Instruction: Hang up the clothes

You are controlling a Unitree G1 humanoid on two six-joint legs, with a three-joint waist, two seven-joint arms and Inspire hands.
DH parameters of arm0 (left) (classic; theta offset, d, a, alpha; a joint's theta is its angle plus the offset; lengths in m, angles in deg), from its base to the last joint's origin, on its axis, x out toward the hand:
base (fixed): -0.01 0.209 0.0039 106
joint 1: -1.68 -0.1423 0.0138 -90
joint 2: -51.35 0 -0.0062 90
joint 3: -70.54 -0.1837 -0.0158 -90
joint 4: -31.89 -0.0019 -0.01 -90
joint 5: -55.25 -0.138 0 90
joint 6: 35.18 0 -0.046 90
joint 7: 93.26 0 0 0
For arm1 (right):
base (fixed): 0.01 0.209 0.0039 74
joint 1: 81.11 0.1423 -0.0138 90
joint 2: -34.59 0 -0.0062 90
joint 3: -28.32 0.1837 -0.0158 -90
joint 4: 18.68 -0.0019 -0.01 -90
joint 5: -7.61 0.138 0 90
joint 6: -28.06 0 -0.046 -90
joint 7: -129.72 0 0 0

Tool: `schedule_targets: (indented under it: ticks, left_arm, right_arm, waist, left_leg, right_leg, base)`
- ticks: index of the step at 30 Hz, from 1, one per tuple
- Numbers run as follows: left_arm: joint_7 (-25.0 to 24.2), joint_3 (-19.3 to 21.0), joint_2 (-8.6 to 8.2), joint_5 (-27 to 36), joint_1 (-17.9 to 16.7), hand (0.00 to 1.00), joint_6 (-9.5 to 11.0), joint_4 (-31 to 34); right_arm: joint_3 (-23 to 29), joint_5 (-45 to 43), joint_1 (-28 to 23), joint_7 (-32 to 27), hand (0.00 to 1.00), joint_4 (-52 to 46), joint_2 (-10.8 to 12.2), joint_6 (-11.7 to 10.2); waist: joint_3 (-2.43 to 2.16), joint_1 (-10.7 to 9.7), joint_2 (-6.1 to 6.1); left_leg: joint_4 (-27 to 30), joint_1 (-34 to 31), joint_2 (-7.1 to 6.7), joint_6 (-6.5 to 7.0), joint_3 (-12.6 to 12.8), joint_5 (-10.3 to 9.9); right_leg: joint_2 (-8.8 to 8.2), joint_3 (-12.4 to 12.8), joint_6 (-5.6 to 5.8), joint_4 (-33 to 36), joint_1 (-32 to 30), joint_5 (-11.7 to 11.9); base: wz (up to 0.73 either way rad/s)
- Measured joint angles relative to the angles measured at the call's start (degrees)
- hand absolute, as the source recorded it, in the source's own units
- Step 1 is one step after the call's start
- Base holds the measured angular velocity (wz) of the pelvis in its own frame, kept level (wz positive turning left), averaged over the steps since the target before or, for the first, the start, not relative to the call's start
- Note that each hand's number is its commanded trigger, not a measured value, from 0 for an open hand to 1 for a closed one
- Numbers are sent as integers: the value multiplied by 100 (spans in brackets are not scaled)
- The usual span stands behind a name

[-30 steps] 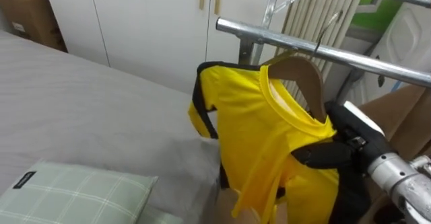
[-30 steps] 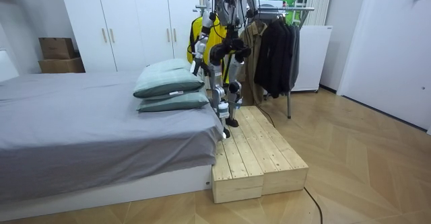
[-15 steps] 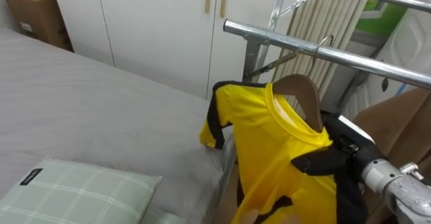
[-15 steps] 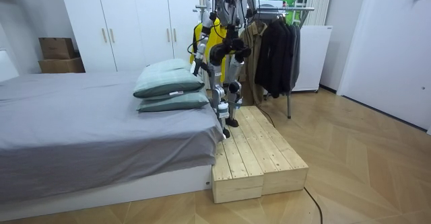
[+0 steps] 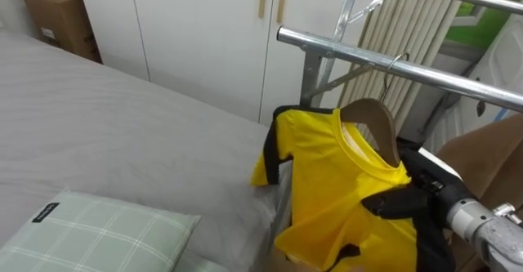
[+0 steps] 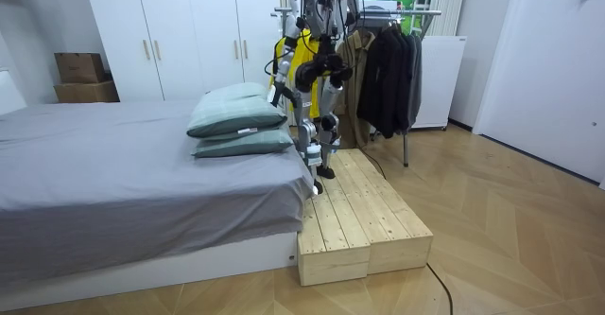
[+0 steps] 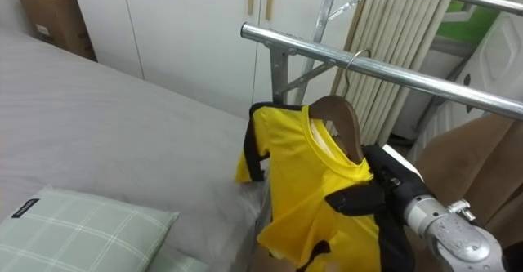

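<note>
Holding the shirt [image 5: 339, 182] on its hanger [image 5: 374, 115] up at the rail [image 5: 359, 53]: the right robot hand [image 5: 404, 200] pinches the hanger's near shoulder through the yellow cloth, with its dark fingers curled over it. The hook [image 5: 398, 60] sits at rail height. We cannot tell whether it is over the bar or only against it.

Risks, as we judge them:
- Letting go before the hook is seated would drop hanger and shirt onto the edge of the bed [image 5: 98, 117] or down beside it.
- The grip is at one shoulder, so the hanger tilts. The far sleeve hangs low and the shirt could slide off that end.
- The fingers hold cloth as well as wood. Pulling away could drag the collar off the hanger or tug the hook back off the rail.
- We stand on a platform [image 6: 364, 216] by the bed, and a longer reach may cost balance.
</note>
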Motion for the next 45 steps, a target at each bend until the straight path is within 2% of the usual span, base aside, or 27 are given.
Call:
schedule_targets:
  ticks: [7,13,16,22,33,37,45]
  left_arm:
    - [0,-6,0,37,2,0,0,1]
    - [0,-1,0,37,15,0,0,2]
    - [0,-2,0,36,24,0,0,5]
    - [0,-7,-1,51,22,0,0,4]
    - [0,-29,-1,46,20,0,0,4]
    - [0,-29,0,44,20,0,0,4]
    - [0,-28,1,37,10,0,0,-3]
  right_arm:
    - [-11,-2,-3,4,100,103,16,-38]
    - [-12,-15,-13,8,100,240,17,-176]
    - [-12,-15,-12,10,100,340,29,-215]
    - [-15,-25,-14,5,100,458,55,-219]
    - [-14,-87,-12,-55,100,510,250,-224]
    - [-14,-87,-12,-91,100,514,265,-225]
    - [-14,-89,-14,-134,100,529,266,-251]
  waist:
    - [-9,3,46]
    - [-21,10,79]
    - [-21,15,79]
    - [-22,22,73]
    - [-29,31,51]
    - [-29,36,52]
    - [-30,46,54]
  left_leg:
    - [3,8,10,-5,16,3]
    - [2,26,37,-10,5,2]
    - [2,12,23,-9,-10,7]
    - [3,45,23,-16,4,12]
    - [2,52,21,-15,22,12]
    - [0,54,33,-12,18,12]
    - [-20,69,46,0,-8,7]
  right_leg:
    - [15,18,14,1,3,17]
    - [-8,-139,-3,8,4,7]
    - [20,-15,-12,0,18,0]
    - [21,-1,-10,-2,38,0]
    - [21,15,56,-14,31,-12]
    - [20,-12,132,-15,20,-45]
    - [21,-27,148,-80,46,-47]
  base:
    - [-1]
    - [3]
    - [1]
    - [0]
    - [0]
    - [0]
    - [0]
